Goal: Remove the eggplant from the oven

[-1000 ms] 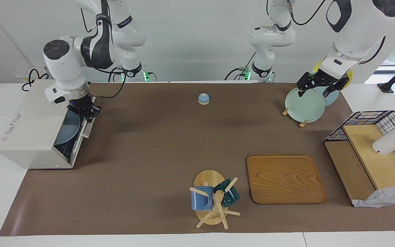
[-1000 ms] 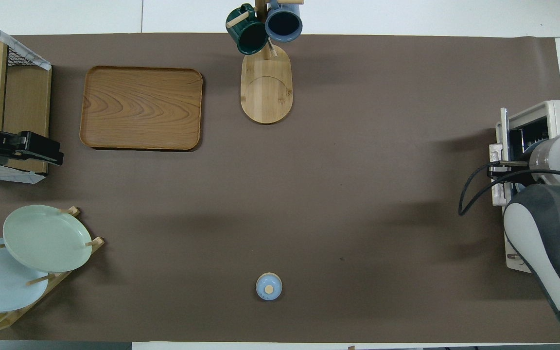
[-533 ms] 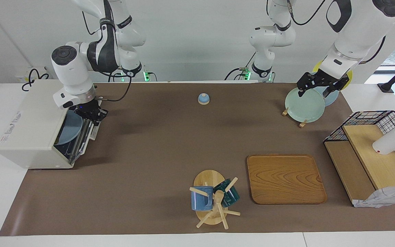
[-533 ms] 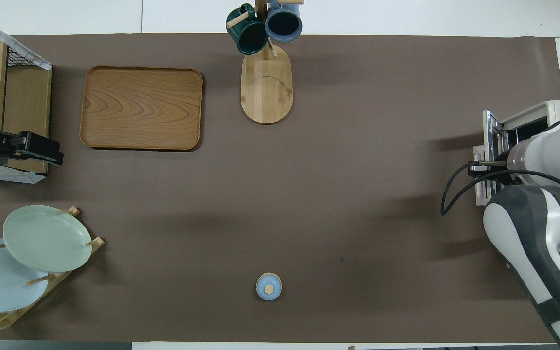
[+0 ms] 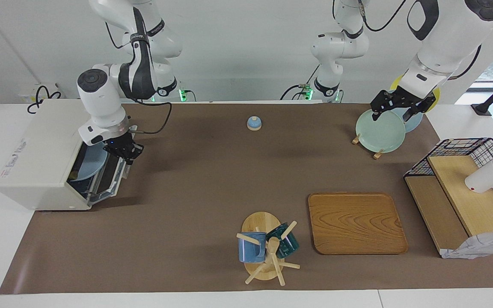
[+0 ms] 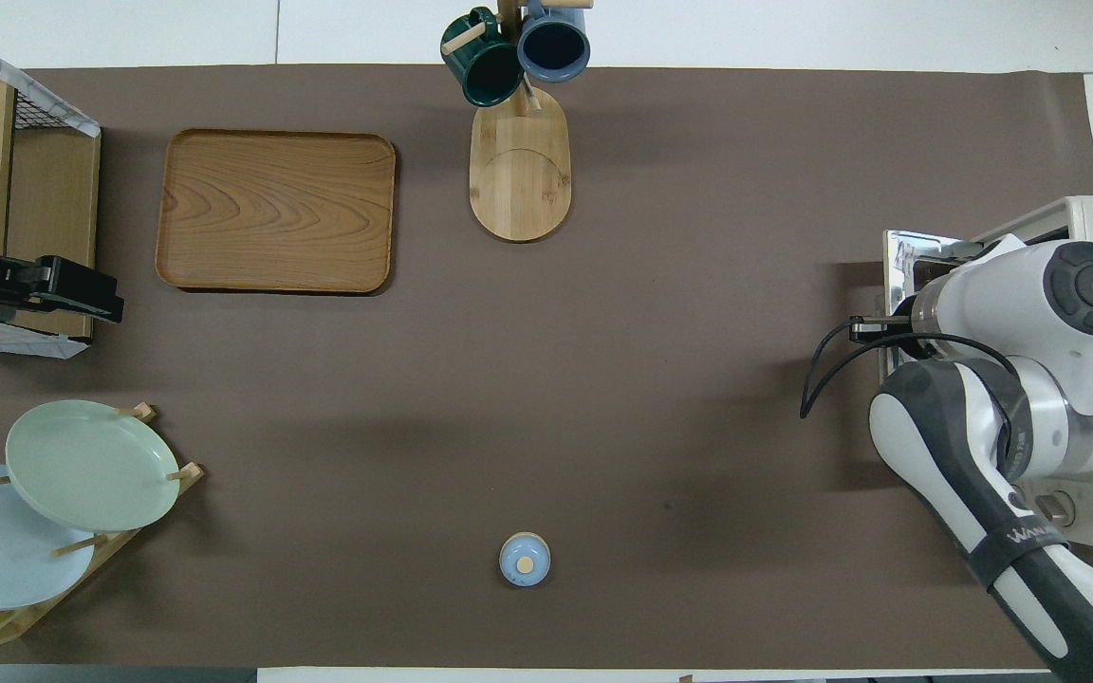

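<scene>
Right gripper (image 5: 125,155) clamped on the top edge of the half-open door (image 5: 111,182) of the oven (image 5: 37,158) at the right arm's end of the table, eggplant not visible, a blue plate (image 5: 90,164) inside, left gripper (image 5: 394,112) waiting with fingers apart over the plate rack (image 5: 377,128)

red lettering on oven (image 5: 32,149) top, illegible; arm band (image 6: 1016,545) text unreadable

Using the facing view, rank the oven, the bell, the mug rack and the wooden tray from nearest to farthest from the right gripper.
From the right gripper, shut on the oven door's handle:
1. Oven, at the gripper itself.
2. Bell, mid-table, near the robots.
3. Mug rack, far from the robots.
4. Wooden tray, toward the left arm's end.
</scene>
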Controlling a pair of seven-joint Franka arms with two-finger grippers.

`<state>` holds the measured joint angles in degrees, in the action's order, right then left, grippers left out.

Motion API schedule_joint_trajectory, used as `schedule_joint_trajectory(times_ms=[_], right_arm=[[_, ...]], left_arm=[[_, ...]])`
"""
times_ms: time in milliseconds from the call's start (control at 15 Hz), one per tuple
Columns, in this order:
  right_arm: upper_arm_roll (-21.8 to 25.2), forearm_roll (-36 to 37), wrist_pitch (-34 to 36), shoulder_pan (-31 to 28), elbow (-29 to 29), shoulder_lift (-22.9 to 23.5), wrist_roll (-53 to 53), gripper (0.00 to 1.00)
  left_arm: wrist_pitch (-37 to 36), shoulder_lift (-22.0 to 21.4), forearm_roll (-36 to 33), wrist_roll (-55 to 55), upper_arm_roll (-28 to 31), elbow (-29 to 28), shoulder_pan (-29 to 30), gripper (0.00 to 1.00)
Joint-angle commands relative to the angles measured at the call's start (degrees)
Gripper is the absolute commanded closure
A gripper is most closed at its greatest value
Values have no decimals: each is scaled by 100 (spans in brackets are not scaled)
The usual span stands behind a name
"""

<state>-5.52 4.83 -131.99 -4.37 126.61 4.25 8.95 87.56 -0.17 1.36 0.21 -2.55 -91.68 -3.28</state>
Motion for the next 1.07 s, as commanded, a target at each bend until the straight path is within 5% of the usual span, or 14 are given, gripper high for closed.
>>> schedule_joint_trajectory(times_ms=[0,867,1000], right_arm=[[200,361,-468,-258,-92,348,-52,100],[200,-351,-241,639,-750,673,888,100],[227,-238,102,595,-804,586,889,41]], left_arm=[[-73,-71,-101,-12,-27,-43,38,0],[-73,-71,-101,-12,-27,-52,38,0],[-73,-71,-101,-12,-27,-43,38,0]])
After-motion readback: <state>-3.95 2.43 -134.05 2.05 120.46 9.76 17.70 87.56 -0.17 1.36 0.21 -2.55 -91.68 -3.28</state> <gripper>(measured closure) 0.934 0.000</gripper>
